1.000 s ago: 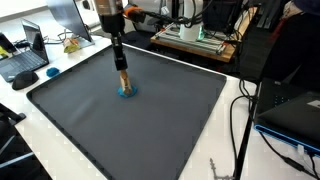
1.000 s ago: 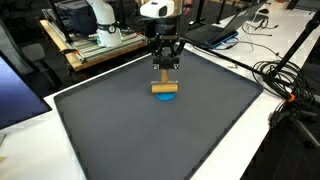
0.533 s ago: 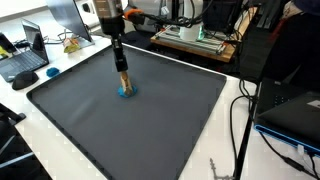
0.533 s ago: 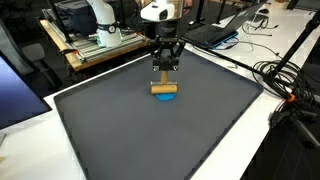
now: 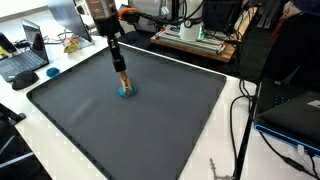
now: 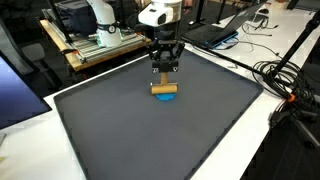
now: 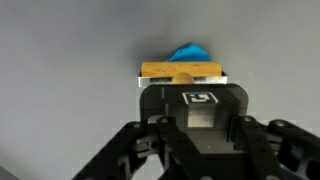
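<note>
The end effector (image 6: 165, 71) is closed part-way on a wooden roller (image 6: 164, 88), gripping it from above; the roller stands on a blue piece (image 6: 167, 97), which rests on the dark grey mat (image 6: 150, 135) towards its far edge; the mat covers the white desk (image 5: 235, 140); a laptop (image 5: 24, 60) sits well apart.

Tool (image 6: 165, 88) atop flat piece (image 6: 169, 98), ctr of mat (image 6: 120, 130).
</note>
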### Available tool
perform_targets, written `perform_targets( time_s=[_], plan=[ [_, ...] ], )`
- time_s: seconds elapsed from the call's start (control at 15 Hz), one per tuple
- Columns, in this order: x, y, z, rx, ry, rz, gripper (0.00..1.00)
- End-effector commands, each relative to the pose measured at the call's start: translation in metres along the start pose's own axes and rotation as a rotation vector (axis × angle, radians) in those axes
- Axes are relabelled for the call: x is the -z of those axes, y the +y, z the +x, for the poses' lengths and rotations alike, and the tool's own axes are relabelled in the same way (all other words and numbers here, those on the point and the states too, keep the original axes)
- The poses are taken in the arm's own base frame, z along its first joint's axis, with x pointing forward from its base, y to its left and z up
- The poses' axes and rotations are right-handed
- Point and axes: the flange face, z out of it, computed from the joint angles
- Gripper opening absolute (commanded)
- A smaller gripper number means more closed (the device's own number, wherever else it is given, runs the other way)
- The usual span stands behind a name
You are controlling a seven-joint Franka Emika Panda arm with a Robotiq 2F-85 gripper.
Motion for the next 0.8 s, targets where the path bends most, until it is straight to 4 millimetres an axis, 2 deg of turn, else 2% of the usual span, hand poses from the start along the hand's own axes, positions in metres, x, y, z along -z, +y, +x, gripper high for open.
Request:
perform_targets(
  time_s=[0.0, 0.27, 0.73],
  plan=[
    [-0.028, -0.002, 0.011, 0.005, -0.066, 0.024, 0.22],
    [-0.029, 0.002, 0.023, -0.018, -0.067, 0.033, 0.22],
    [-0.026, 0.000, 0.031, -0.030, -0.044, 0.034, 0.22]
  ],
)
